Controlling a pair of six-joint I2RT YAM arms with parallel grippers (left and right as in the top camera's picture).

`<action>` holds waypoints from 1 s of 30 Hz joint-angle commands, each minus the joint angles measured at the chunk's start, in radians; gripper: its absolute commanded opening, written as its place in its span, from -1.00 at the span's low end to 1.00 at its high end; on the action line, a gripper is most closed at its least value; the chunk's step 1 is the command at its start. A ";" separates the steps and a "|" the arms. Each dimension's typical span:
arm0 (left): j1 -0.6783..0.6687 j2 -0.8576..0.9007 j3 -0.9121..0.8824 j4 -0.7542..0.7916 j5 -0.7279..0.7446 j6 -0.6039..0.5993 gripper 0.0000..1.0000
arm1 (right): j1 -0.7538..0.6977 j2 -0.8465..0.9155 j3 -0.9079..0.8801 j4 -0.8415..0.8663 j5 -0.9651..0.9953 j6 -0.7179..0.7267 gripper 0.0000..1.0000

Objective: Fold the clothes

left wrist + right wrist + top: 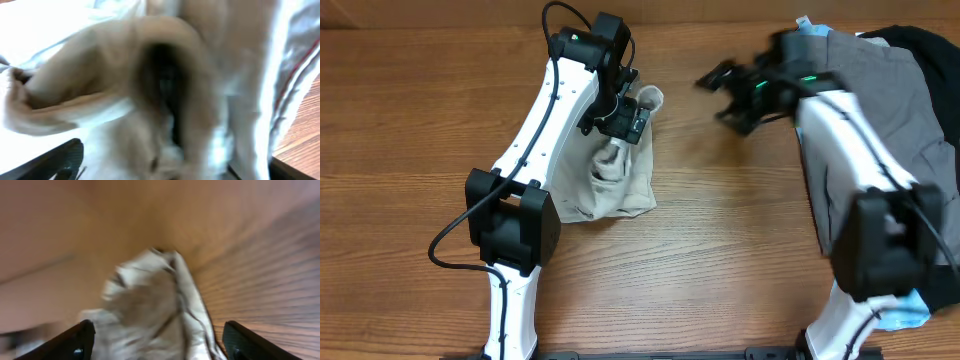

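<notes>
From overhead, the left gripper (625,118) is open over a raised bunch of the beige shorts (615,185). The shorts lie crumpled on the wooden counter (410,120), beneath the left arm. The right gripper (720,95) is blurred, released, and over bare wood apart from the shorts. A grey garment (880,90) and a black garment (920,45) lie piled at the right edge.

In the left wrist view, blurred beige cloth of the shorts (150,75) fills almost everything.

In the right wrist view, the right gripper (157,332) has its fingers spread wide, with the heaped shorts (150,305) ahead on the counter (260,270).
</notes>
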 commanded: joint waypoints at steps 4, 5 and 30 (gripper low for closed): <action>0.020 0.009 0.055 -0.014 -0.017 -0.003 1.00 | -0.082 -0.119 0.034 -0.072 -0.030 -0.107 0.74; 0.024 0.009 0.086 -0.033 -0.018 -0.003 1.00 | -0.086 -0.119 0.034 -0.099 -0.025 -0.131 0.74; 0.003 0.009 0.193 -0.217 -0.073 0.063 0.98 | -0.229 -0.119 0.034 -0.284 0.043 -0.334 0.32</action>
